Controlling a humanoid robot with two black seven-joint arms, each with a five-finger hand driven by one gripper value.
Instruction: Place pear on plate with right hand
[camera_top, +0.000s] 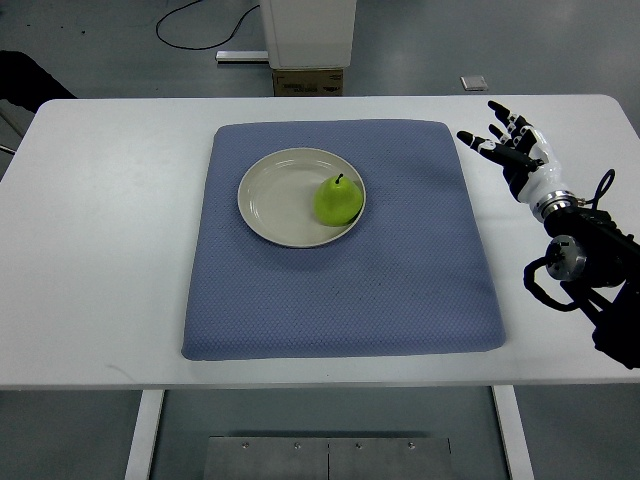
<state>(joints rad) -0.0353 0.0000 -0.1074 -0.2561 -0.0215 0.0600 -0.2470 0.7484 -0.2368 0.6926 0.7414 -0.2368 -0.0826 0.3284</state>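
my fingers (492, 128) are spread loose and hold nothing; my black-and-white right hand (512, 148) hovers over the bare white table (100, 250), just off the right edge of the blue textured mat (340, 290). well apart from it, the green pear (338, 201) sits upright, stem up, on the right side of the round cream plate (280, 200), which rests on the mat's upper middle.
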